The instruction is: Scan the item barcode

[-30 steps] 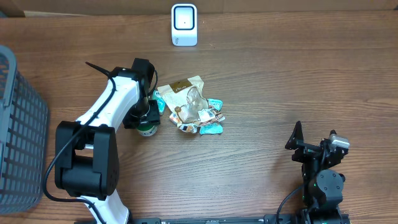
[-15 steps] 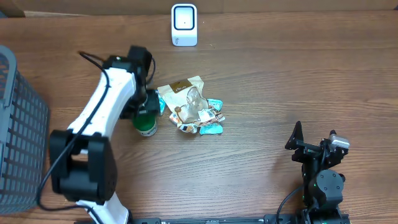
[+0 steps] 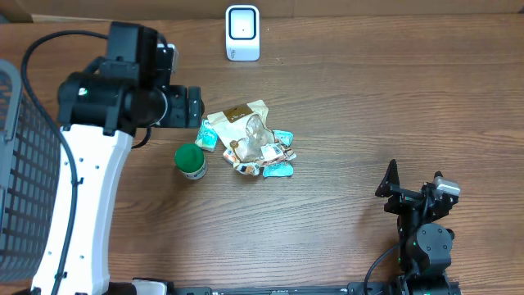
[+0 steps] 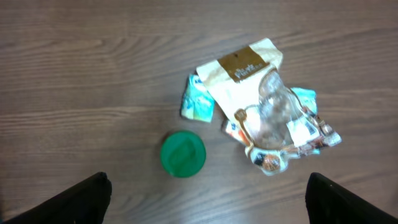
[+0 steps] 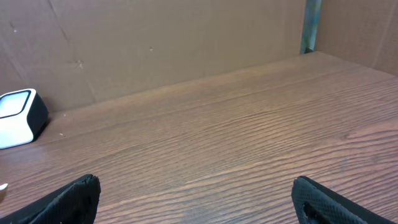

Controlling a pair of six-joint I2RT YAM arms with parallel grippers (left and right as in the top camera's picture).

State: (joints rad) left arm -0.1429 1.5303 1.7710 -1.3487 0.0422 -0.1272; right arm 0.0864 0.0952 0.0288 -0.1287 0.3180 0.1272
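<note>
- Now that the left hand [image 4: 208, 194] has let go and risen, fingers spread wide and empty, the small round green-capped bottle [image 3: 191, 161] stands alone toward the left side of the wooden counter [image 3: 368, 98].
- Crinkled snack packets [image 3: 254, 141] beside it lie unmoved.
- Nothing has reached the white box-shaped scanner [image 3: 242, 33] at the far edge, so scanning likely needs a fresh grasp.
- Right hand [image 5: 196, 200] stays spread near the near-right corner.
</note>
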